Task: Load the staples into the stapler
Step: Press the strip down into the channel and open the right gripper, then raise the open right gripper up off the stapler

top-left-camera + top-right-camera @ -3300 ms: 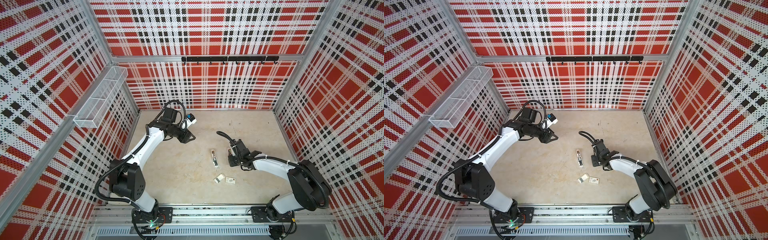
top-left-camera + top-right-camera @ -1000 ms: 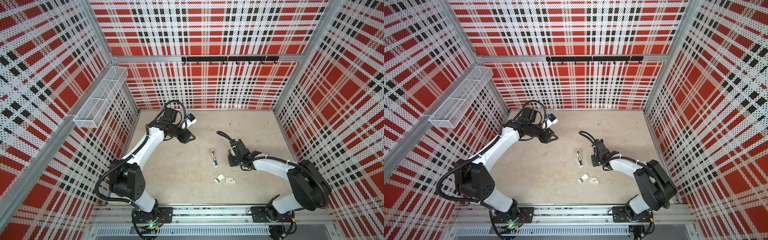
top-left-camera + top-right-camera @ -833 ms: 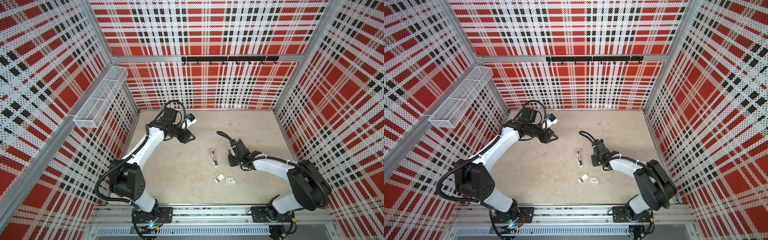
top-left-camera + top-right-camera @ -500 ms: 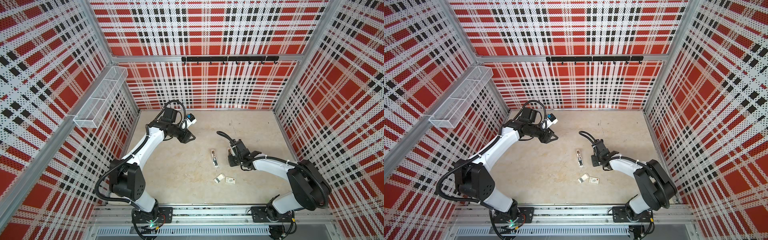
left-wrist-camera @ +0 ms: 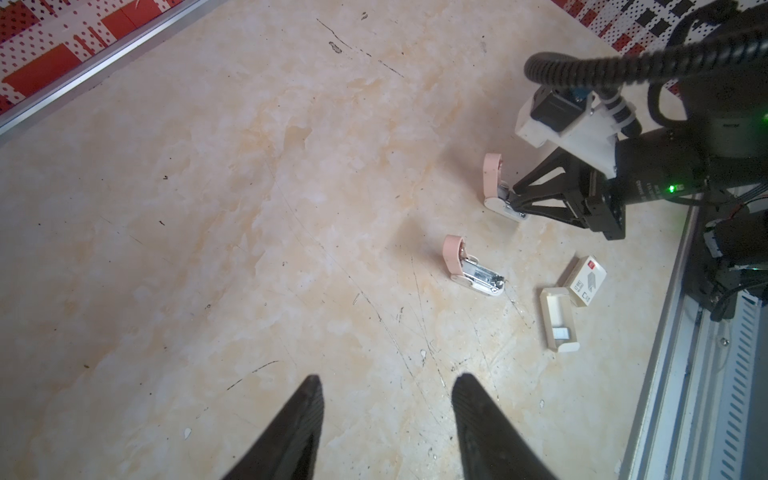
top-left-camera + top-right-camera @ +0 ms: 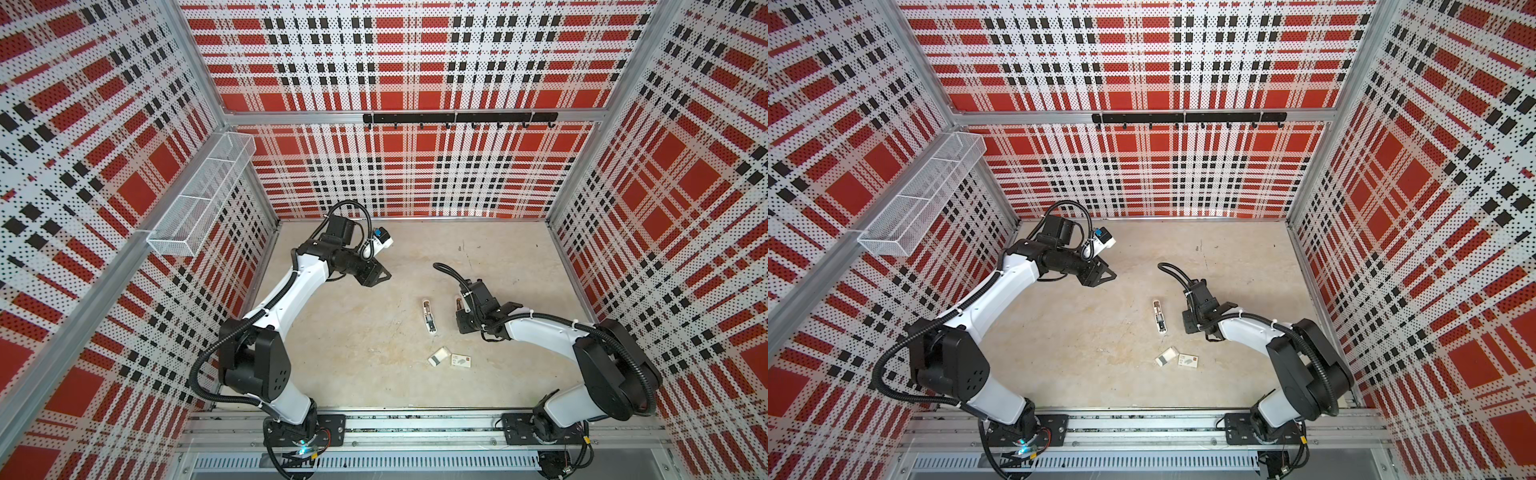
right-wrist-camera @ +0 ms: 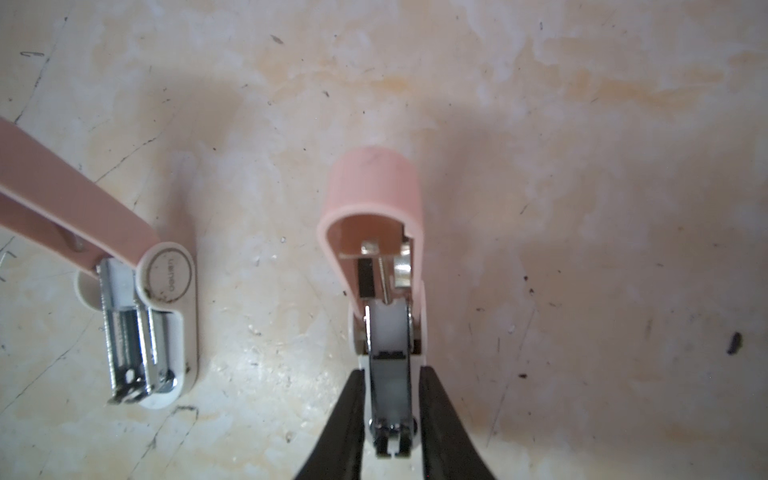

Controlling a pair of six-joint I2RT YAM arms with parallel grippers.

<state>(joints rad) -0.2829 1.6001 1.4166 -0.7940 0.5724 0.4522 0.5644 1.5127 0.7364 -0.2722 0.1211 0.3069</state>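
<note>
Two pale pink staplers lie open on the beige floor. My right gripper [image 7: 392,371] straddles the metal magazine of one stapler [image 7: 374,195], its fingers [image 7: 349,415] open a sliver off each side. That stapler's pink lid stands raised. The other stapler [image 7: 166,291] lies just beside it, seen in both top views [image 6: 429,316] [image 6: 1159,316]. A short grey strip of staples [image 5: 563,333] rests in the small white tray [image 5: 557,307]. My left gripper [image 5: 384,376] hangs open and empty at the back left [image 6: 382,274].
The printed white sleeve [image 5: 586,280] lies next to the tray, near the front rail [image 6: 415,419]. A wire basket [image 6: 199,199] hangs on the left wall. A black hook rail [image 6: 457,118] runs along the back wall.
</note>
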